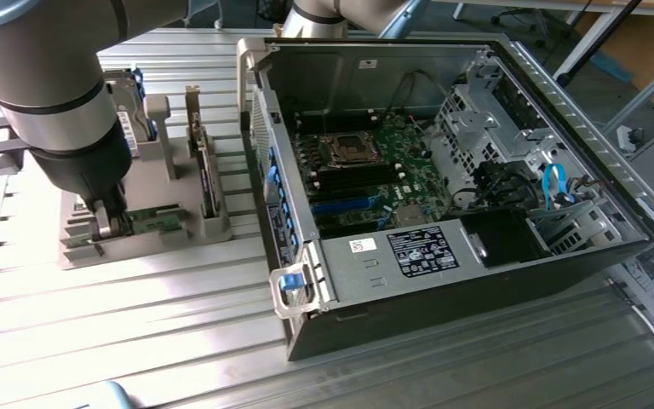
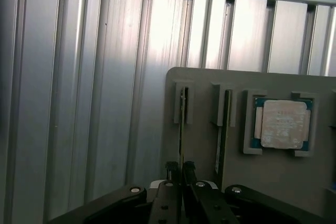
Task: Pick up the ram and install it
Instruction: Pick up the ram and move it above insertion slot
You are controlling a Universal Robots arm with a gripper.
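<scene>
The ram [image 2: 182, 114] is a thin green stick seen edge-on, standing in a slot of the grey holder [image 2: 273, 182]. My gripper [image 2: 180, 169] is shut on its near end, one black finger on each face. In the exterior view the gripper [image 1: 111, 228] is down on the holder [image 1: 77, 251] at that view's left, and the ram's green edge [image 1: 157, 224] shows beside the fingers. The open computer case [image 1: 304, 281] lies to the exterior view's right, with its motherboard [image 1: 373, 170] facing up.
A second thin stick [image 2: 227, 114] stands in the neighbouring slot, and a square silver processor [image 2: 283, 124] lies in a pocket beyond it. A wider card [image 1: 202, 162] stands upright in the holder between the gripper and the case. Ribbed aluminium table [image 1: 134, 324] surrounds everything.
</scene>
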